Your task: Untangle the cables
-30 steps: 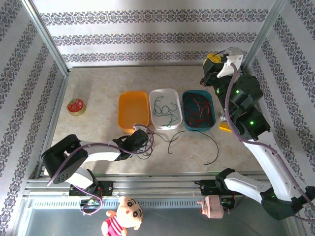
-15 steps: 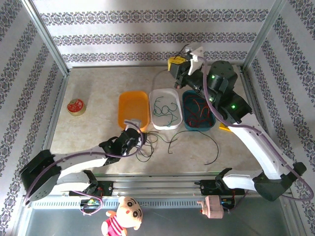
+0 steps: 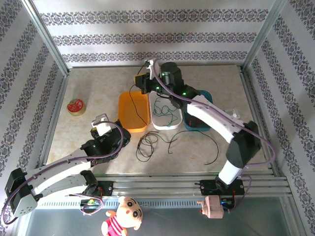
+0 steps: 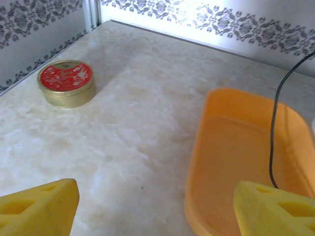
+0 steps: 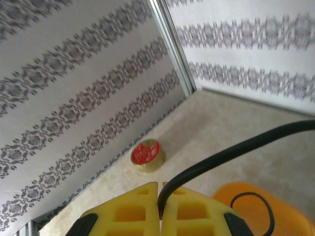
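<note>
My right gripper (image 3: 142,81) hangs over the far end of the orange tray (image 3: 129,115), shut on a black cable (image 5: 231,152) pinched between its yellow pads (image 5: 133,209). That cable hangs down over the tray, its lower end free of a loose black tangle (image 3: 145,142) on the table. Green cables (image 3: 165,109) lie in the white tray (image 3: 173,93). My left gripper (image 3: 103,125) stands open to the left of the orange tray (image 4: 246,147). Its fingers (image 4: 39,206) are wide apart with nothing between them, and the black strand (image 4: 274,123) hangs beyond them.
A red-lidded tin (image 3: 76,106) sits at the left of the table. A teal tray (image 3: 196,128) lies mostly under the right arm. Another black strand (image 3: 212,147) trails over the table front right. Patterned walls and metal posts ring the table.
My left gripper has opened, let go of the black tangle and drawn back to the left. The right arm has swung left across the trays, carrying the black cable over the orange tray.
</note>
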